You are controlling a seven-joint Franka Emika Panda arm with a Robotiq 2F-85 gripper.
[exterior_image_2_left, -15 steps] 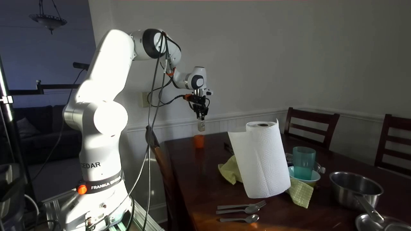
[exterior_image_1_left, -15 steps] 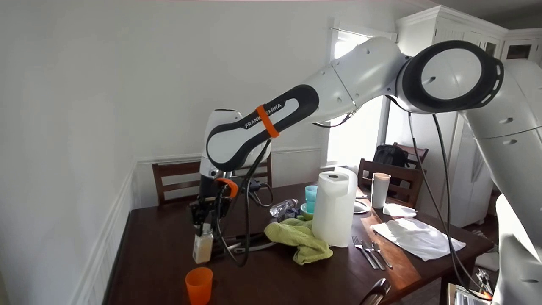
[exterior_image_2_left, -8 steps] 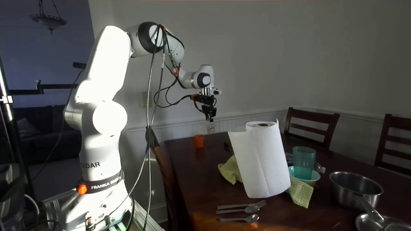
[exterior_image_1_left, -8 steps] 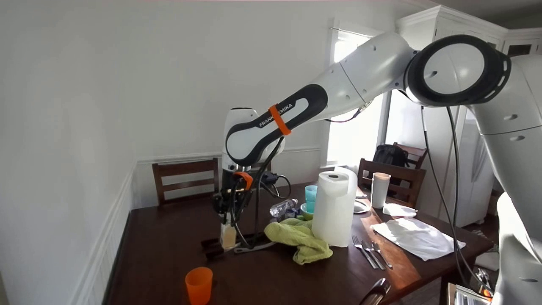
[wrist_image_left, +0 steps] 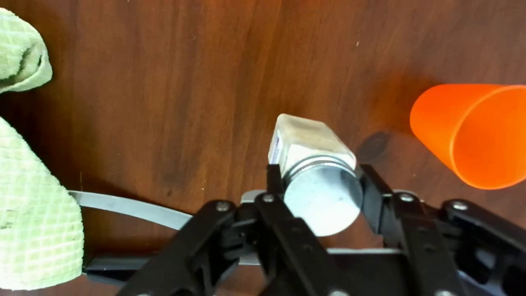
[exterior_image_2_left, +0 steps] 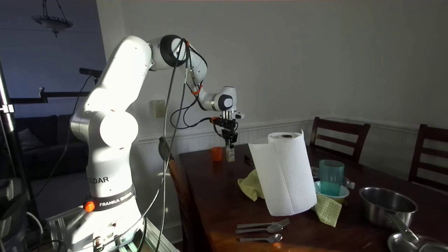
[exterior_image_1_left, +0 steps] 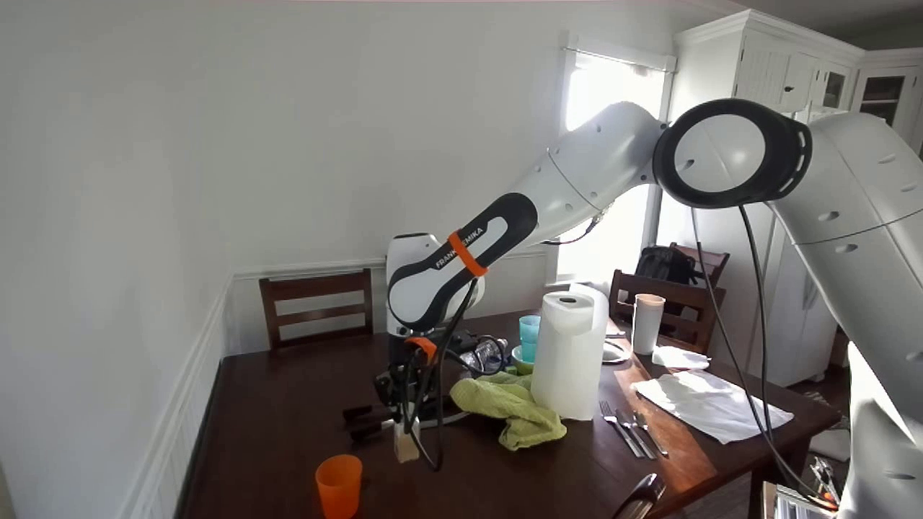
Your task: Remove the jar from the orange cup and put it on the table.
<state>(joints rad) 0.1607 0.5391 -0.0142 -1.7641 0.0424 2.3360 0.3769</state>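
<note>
The jar (wrist_image_left: 306, 133) has a pale clear body, light contents and a silvery lid. My gripper (wrist_image_left: 321, 177) is shut on it near the lid, one finger on each side. In both exterior views the jar (exterior_image_1_left: 406, 443) (exterior_image_2_left: 230, 154) hangs upright below the gripper (exterior_image_1_left: 405, 412). I cannot tell whether its base touches the table (exterior_image_1_left: 274, 411). The orange cup (wrist_image_left: 435, 119) stands upright beside the jar, apart from it. It also shows in both exterior views (exterior_image_1_left: 339, 486) (exterior_image_2_left: 216, 154). No jar shows in its visible opening.
A green cloth (exterior_image_1_left: 508, 414) and a white paper-towel roll (exterior_image_1_left: 570, 360) stand beside the arm. Dark-handled utensils (exterior_image_1_left: 369, 430) lie close behind the jar. A grey metal strip (wrist_image_left: 135, 209) runs under the gripper. Cutlery (exterior_image_2_left: 262, 229) and a metal pot (exterior_image_2_left: 388, 210) are farther off.
The gripper with the jar has moved sideways away from the orange cup, then down toward the table. The cup has not moved.
</note>
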